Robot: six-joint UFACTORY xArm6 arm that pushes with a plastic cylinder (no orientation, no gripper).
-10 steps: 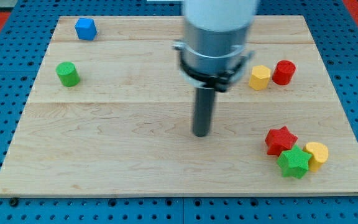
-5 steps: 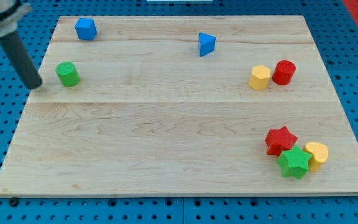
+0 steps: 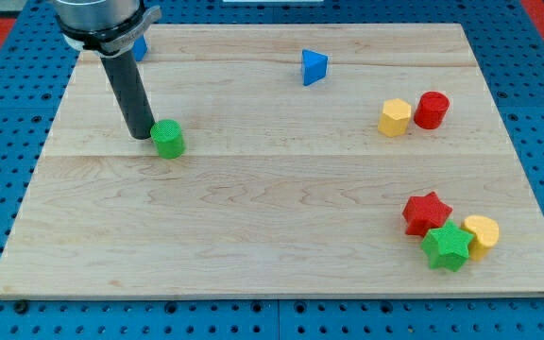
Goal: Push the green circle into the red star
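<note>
My tip (a bare rod, holding nothing) presses against the green circle from that block's left. The red star lies far to the circle's lower right on the desk, touching a green star.

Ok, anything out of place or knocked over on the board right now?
Nothing stands out. My tip sits against the green circle on its left side in the view. The red star is at the lower right, touching the green star. All blocks sit flat on the board, none over an edge.
</note>
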